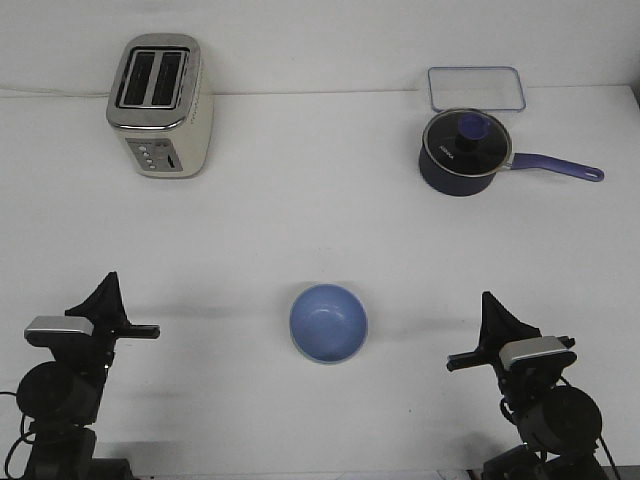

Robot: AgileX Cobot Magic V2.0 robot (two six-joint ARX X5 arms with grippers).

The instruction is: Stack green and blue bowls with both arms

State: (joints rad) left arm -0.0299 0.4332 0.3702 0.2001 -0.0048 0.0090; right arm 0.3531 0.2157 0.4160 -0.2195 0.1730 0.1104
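So the left gripper (108, 285) is raised above the near edge of the table (300, 220), tip pointing level, holding nothing. From this angle I honestly can't tell how far its fingers are parted, they're reading as one black wedge.

Well beyond it a cream and chrome toaster (160, 105) is standing. There are small buttons on its front, but any markings are too tiny to read.

The blue bowl (329, 323) is resting upright about midway between the two grippers, well apart from both, nothing touching it. There's a pale greenish edge peeking out along its lower rim, so my guess is the green bowl is already sitting under it and the stack is done, or nearly. If that's not it, I'm not seeing the green one anywhere. Either way the next move looks like just keeping both arms clear.

Far beyond the right side, the navy pot (462, 152) with the purple handle is showing a bit of white lettering, unreadable. A clear tray (477, 88) is lying right behind it.

The right gripper (492, 315) is mirroring the left: empty, tip level, opening not tellable.
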